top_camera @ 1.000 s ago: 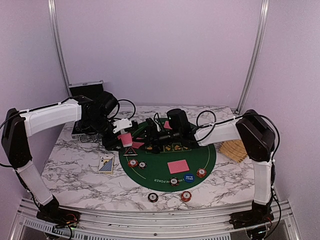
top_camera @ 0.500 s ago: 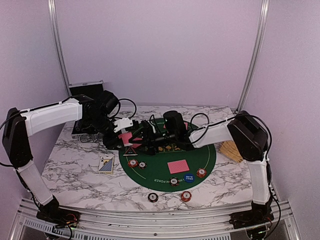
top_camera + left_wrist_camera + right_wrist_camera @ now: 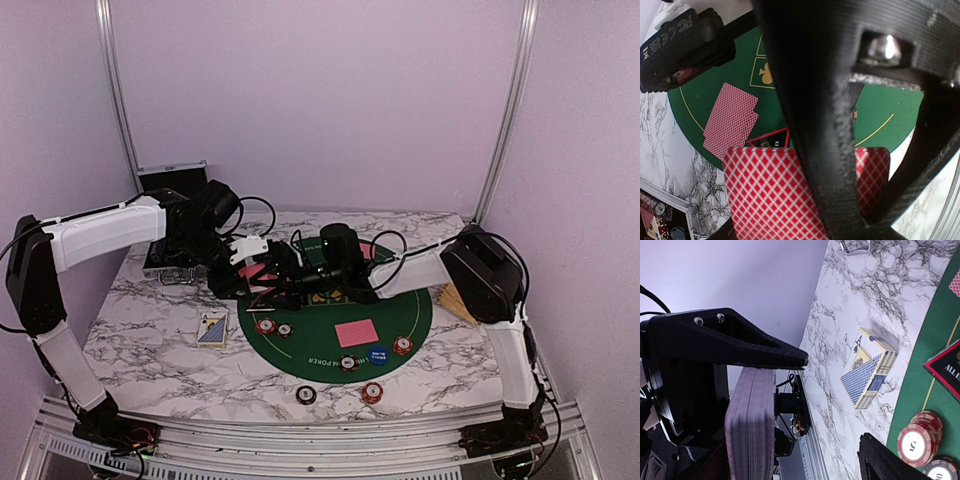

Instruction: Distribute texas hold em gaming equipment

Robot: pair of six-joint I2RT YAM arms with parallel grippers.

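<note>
My left gripper (image 3: 246, 268) is shut on a deck of pink-red-backed playing cards (image 3: 770, 195), holding it above the left rim of the green mat (image 3: 410, 310). My right gripper (image 3: 279, 281) stands open right beside it. In the right wrist view the deck's edge (image 3: 751, 420) lies just under the upper finger (image 3: 740, 340), and the lower finger (image 3: 890, 460) is well apart. On the mat lie a few face-down cards (image 3: 357, 332), a black triangular marker (image 3: 262, 303), dark-red chips (image 3: 266, 325) and a blue button (image 3: 377, 354).
A blue and cream card box (image 3: 212, 328) lies on the marble left of the mat. Two chips (image 3: 372, 392) sit near the front edge. The silver-edged black case (image 3: 172, 180) stands open at the back left. A wooden object (image 3: 465, 300) is at the right.
My right gripper has moved left across the mat up to the deck in my left gripper. The left arm has barely moved.
</note>
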